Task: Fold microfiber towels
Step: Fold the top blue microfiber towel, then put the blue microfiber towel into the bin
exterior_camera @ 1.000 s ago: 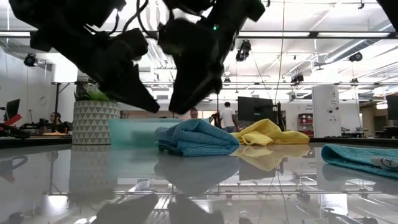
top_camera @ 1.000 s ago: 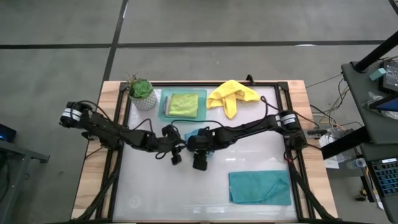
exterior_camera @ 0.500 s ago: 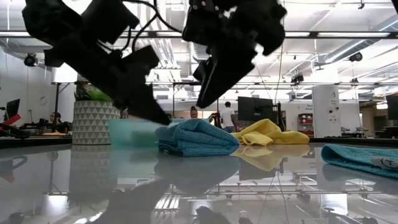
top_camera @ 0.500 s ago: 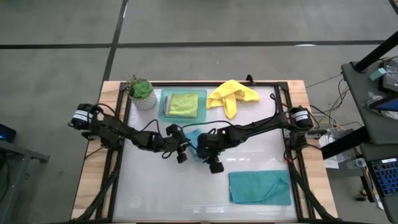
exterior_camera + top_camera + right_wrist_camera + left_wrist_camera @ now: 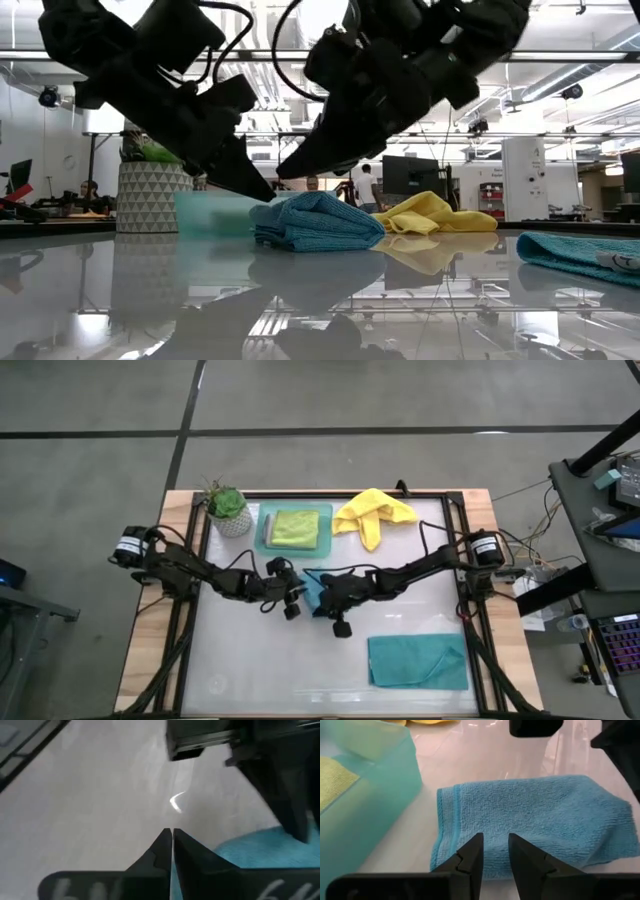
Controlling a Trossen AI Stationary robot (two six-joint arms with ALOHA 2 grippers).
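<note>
A teal microfiber towel (image 5: pixel 320 222), folded into a thick pad, lies mid-table. My left gripper (image 5: pixel 495 840) slants down over its left end, fingers a narrow gap apart, with towel showing through the gap. My right gripper (image 5: pixel 287 172) hangs shut just beside the same towel, clear of it, pointing toward the table's left. Another teal towel (image 5: pixel 417 660) lies flat at the near right. A yellow towel (image 5: pixel 372 512) lies crumpled at the far edge. A lime green towel (image 5: pixel 296 527) rests folded in the tray (image 5: pixel 264 530). My left gripper's fingertips (image 5: pixel 476 842) stand over the folded teal towel near its hemmed left end (image 5: pixel 447 827), coming slanting down from the table's left. I cannot tell whether they touch the cloth.
A potted plant (image 5: pixel 227 508) stands at the far left beside the mint-green tray. Both arms meet closely over the table's middle. Bare tabletop (image 5: pixel 260 660) shows at the near left. A black frame runs round the table's edge.
My right gripper has shut with nothing in it. It has tipped from pointing steeply down to a flatter slant toward the table's left. My left gripper has sunk a little toward the folded towel's left end. The towels have stayed put.
</note>
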